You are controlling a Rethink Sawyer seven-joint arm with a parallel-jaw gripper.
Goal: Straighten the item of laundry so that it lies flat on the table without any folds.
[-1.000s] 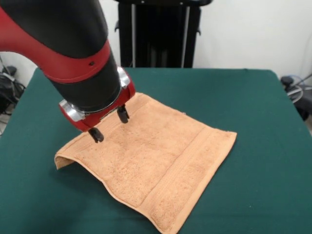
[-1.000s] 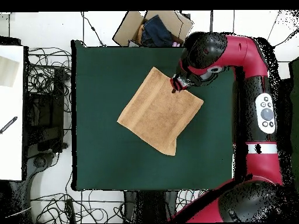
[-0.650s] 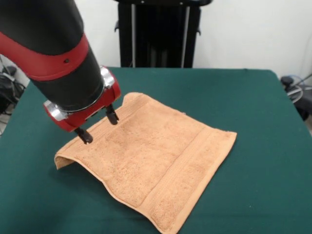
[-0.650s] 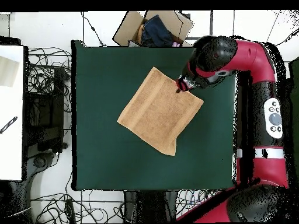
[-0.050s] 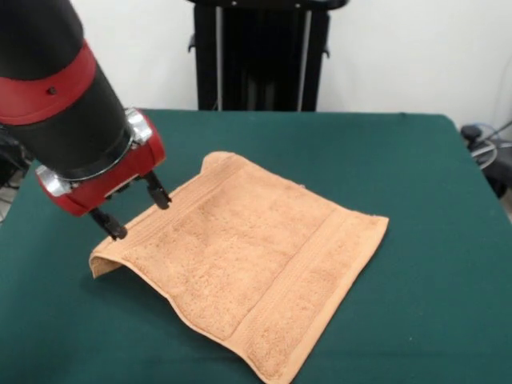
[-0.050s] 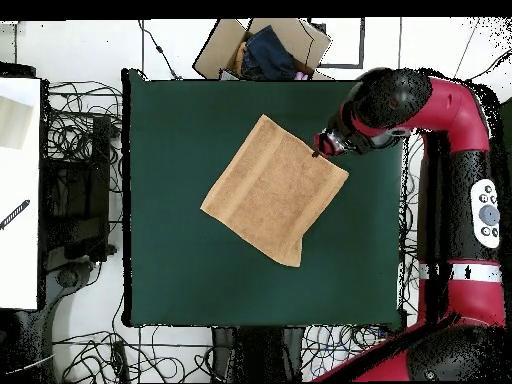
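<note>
Frontally, towel (image 5: 244, 272) corner humped — overhead (image 6: 275, 189), seemingly flat.

Thick red-and-black arm (image 5: 64, 104) with a silver wrist ring, two thin black fingers (image 5: 158, 194), and seemingly round grey buttons.

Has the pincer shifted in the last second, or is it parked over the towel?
Yes. In the front view the pincer has slid leftward, from over the towel to its left edge, jaws open. The towel has not moved on the table.
</note>
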